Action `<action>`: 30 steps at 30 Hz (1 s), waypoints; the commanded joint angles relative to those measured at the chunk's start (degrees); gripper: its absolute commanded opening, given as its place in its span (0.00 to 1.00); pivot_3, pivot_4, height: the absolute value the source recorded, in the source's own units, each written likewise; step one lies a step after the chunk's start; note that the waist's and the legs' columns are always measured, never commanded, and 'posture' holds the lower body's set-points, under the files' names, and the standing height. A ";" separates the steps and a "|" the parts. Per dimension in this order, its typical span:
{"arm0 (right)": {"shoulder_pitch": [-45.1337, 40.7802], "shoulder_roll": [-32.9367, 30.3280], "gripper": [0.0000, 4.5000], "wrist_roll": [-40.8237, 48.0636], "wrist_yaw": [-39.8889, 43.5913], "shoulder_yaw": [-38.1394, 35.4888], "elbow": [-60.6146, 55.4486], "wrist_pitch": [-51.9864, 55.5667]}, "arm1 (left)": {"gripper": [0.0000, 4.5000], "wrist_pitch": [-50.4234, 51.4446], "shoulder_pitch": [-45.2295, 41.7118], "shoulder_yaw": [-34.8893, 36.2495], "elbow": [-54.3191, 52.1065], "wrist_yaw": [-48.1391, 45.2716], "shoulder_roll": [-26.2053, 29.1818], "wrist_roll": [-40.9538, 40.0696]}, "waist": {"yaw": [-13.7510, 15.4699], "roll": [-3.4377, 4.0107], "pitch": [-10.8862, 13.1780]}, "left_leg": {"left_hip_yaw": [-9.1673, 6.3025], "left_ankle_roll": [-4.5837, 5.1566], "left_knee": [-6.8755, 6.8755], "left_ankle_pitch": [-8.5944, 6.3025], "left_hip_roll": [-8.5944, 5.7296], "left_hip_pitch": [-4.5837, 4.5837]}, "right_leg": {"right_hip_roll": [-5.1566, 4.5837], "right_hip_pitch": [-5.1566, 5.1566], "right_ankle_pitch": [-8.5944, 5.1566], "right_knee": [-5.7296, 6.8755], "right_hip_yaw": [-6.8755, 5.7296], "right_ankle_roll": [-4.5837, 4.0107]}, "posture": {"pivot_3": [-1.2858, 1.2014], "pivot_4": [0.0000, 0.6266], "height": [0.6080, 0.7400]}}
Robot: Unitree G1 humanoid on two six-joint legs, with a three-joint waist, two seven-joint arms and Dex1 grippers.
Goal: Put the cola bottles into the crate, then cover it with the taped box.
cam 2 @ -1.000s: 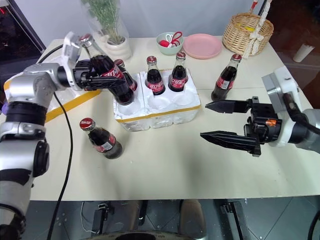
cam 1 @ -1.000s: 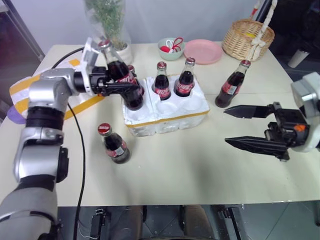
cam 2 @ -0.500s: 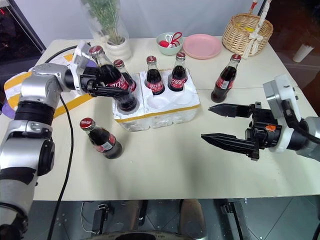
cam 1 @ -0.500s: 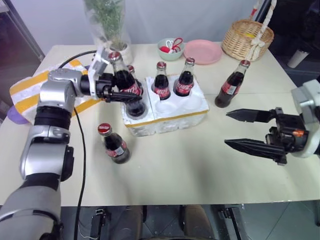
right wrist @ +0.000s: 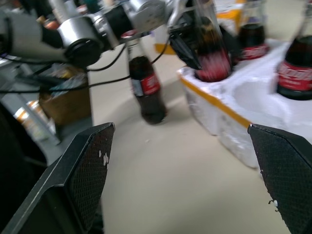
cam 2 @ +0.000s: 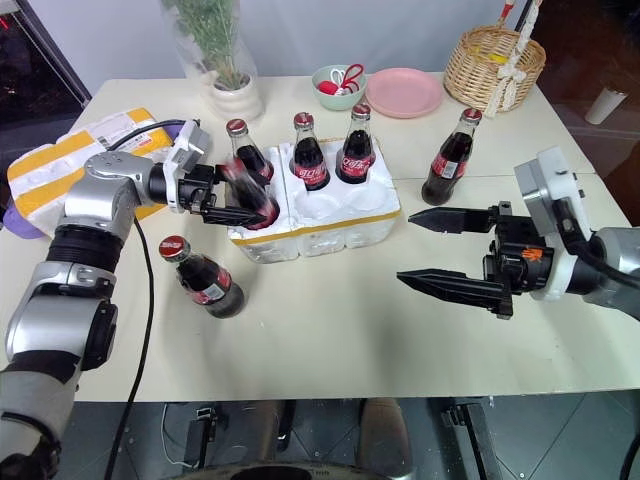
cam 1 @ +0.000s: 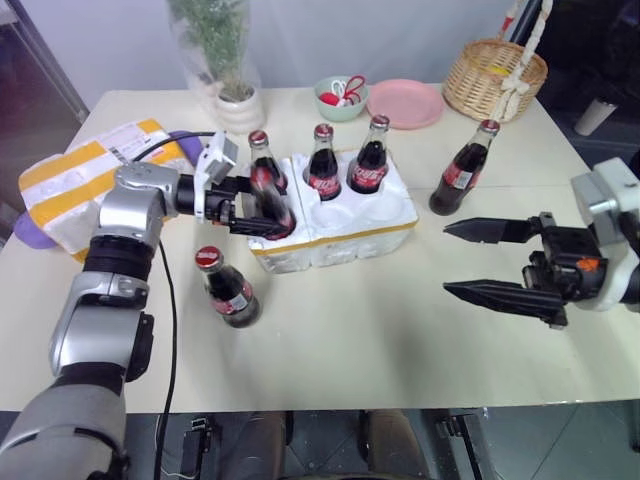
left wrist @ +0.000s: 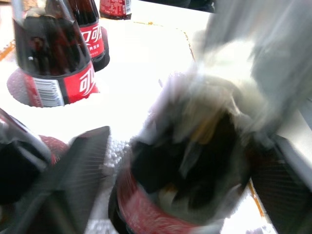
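Observation:
The crate [cam 1: 345, 248], a white foam tray with a yellow strip, stands mid-table. Three cola bottles stand in its back wells [cam 1: 323, 166] [cam 1: 370, 158] [cam 1: 262, 158]. A fourth cola bottle [cam 2: 250, 195], blurred, sits low in the front-left well between the fingers of my left gripper [cam 1: 268, 208], which stand apart on either side of it. One more bottle [cam 1: 228, 290] stands on the table in front of the crate's left end, another [cam 1: 462, 170] to its right. My right gripper [cam 1: 447, 259] hovers open and empty right of the crate. The taped box [cam 1: 80, 180] lies at the far left.
A plant vase [cam 1: 225, 60], a green bowl [cam 1: 342, 97], a pink plate [cam 1: 405, 103] and a wicker basket [cam 1: 495, 75] line the back edge. A black cable [cam 1: 160, 300] hangs from my left arm over the table's left front.
My left gripper came down with the tilted bottle and set it into the crate's front-left well, and its fingers have spread. The right gripper stayed put.

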 commanded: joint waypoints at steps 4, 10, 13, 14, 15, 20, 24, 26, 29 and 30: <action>-3.96 -1.23 1.00 0.90 1.21 1.39 0.24 -0.30 | 0.99 -0.09 0.69 1.70 -2.58 0.29 2.24 -0.23 | 0.03 0.00 0.00 | -0.01 0.00 0.02 0.00 0.00 0.00 | 0.00 0.01 0.01 0.00 0.00 0.01 | 0.52 0.24 0.98; -6.29 -1.07 1.00 -2.90 2.69 5.23 1.24 -2.25 | 0.99 3.10 3.67 5.64 -8.12 1.23 8.15 -2.63 | -0.24 0.01 0.00 | -0.03 0.00 -0.02 0.00 0.01 0.00 | 0.01 -0.03 0.01 0.01 0.00 0.01 | 0.52 0.24 0.98; -6.89 -1.08 1.00 -4.28 4.60 6.73 1.92 -3.17 | 0.99 6.42 7.92 9.29 -13.06 0.40 14.40 -4.49 | -0.54 0.01 0.00 | -0.02 0.00 -0.02 0.00 0.01 0.00 | 0.01 -0.04 0.01 0.01 0.00 0.01 | 0.52 0.24 0.98; -7.09 -1.10 1.00 -4.64 5.26 7.13 2.32 -3.33 | 0.99 7.60 10.08 10.41 -15.32 0.12 16.59 -5.33 | -0.62 0.02 -0.01 | -0.02 0.00 -0.04 0.00 0.02 0.00 | 0.01 -0.05 0.01 0.01 0.01 0.01 | 0.52 0.24 0.98; -7.29 -1.11 1.00 -5.09 5.92 7.50 2.71 -3.62 | 0.99 8.76 12.36 11.54 -17.63 -0.20 18.60 -6.21 | -0.66 0.02 -0.01 | -0.03 0.00 -0.05 0.00 0.02 0.01 | 0.01 -0.06 0.01 0.02 0.01 0.01 | 0.52 0.24 0.98; -9.52 -0.91 1.00 -6.99 8.24 10.12 4.74 -4.43 | 0.99 12.08 29.34 19.06 -31.73 -1.10 27.27 -10.29 | -0.46 0.07 -0.02 | -0.02 -0.01 -0.08 0.00 0.03 0.01 | -0.01 -0.06 0.01 -0.02 0.03 -0.02 | 0.52 0.24 0.98; -11.64 -0.75 1.00 -8.00 9.44 11.75 6.37 -4.47 | 0.99 14.21 42.57 27.01 -42.00 1.24 29.27 -12.48 | 0.25 0.06 -0.01 | -0.02 -0.02 -0.09 -0.01 0.06 0.03 | -0.01 -0.03 0.04 -0.07 0.03 -0.08 | 0.52 0.24 0.98; -12.52 -0.79 1.00 -8.43 10.12 12.34 7.03 -4.37 | 0.99 15.06 48.10 29.98 -46.94 2.96 28.39 -13.57 | 0.33 0.06 -0.02 | -0.01 -0.02 -0.09 -0.01 0.06 0.01 | -0.02 -0.04 0.05 -0.11 0.03 -0.10 | 0.52 0.24 0.98; -13.81 -0.70 1.00 -8.79 10.58 13.08 7.78 -4.04 | 0.99 14.92 53.10 31.26 -51.88 6.24 25.89 -14.49 | 0.21 0.09 -0.03 | 0.00 -0.02 -0.09 -0.01 0.06 0.02 | -0.03 -0.02 0.05 -0.13 0.03 -0.11 | 0.52 0.24 0.98; -14.24 -0.63 1.00 -8.77 10.58 13.31 7.87 -3.86 | 0.99 15.28 53.78 30.96 -52.99 8.08 24.56 -14.94 | 0.20 0.11 -0.04 | 0.01 -0.02 -0.11 -0.01 0.06 0.02 | -0.02 -0.03 0.05 -0.14 0.03 -0.11 | 0.52 0.24 0.98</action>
